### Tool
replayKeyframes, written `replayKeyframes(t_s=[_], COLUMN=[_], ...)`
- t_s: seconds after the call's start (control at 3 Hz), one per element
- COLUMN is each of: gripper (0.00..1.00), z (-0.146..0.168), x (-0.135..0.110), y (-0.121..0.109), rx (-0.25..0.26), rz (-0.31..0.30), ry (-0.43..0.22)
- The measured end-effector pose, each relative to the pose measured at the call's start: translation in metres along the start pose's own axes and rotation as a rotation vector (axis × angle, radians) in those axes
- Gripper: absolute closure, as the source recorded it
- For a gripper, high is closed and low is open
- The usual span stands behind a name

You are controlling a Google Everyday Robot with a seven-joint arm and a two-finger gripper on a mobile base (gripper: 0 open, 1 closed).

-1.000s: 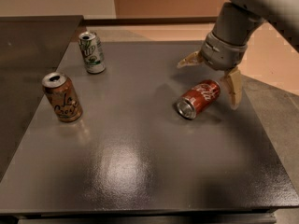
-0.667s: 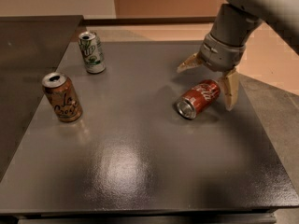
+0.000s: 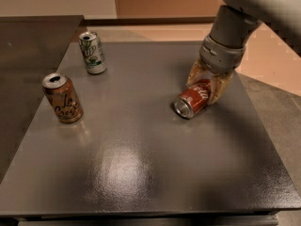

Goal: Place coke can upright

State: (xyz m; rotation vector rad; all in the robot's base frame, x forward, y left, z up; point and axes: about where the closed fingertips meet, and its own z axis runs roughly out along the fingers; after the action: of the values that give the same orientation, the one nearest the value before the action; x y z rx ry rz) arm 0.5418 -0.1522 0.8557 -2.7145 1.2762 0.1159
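The coke can [image 3: 192, 100], red with white script, lies on its side on the dark grey table [image 3: 141, 168], right of centre, with its silver end facing the front left. My gripper [image 3: 203, 89] comes down from the upper right onto the can's far end. Its tan fingers [image 3: 219, 87] sit on either side of the can and press against it. The can still rests on the table.
A green-and-white 7UP can [image 3: 92, 52] stands upright at the back left. A brown-orange can [image 3: 62, 98] stands upright at the left. A darker surface adjoins the table on the left, and tan floor shows behind.
My gripper has come down over the coke can and its wide-spread fingers have closed in on the can's far end. The can has hardly moved.
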Motion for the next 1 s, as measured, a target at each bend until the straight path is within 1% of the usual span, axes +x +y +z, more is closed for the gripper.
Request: replayKeyframes(t_s=[0.33,0.67,1.0], gripper=[1.0,1.0,1.0], z=[-0.012,-0.019,-0.052], x=[-0.008,-0.012,-0.021], y=[0.0,0.0,-0.03], rx=[0.044,0.064,0.227], rz=[-0.078,-0.099,-0.17], ry=[0.136,0.157,0.208])
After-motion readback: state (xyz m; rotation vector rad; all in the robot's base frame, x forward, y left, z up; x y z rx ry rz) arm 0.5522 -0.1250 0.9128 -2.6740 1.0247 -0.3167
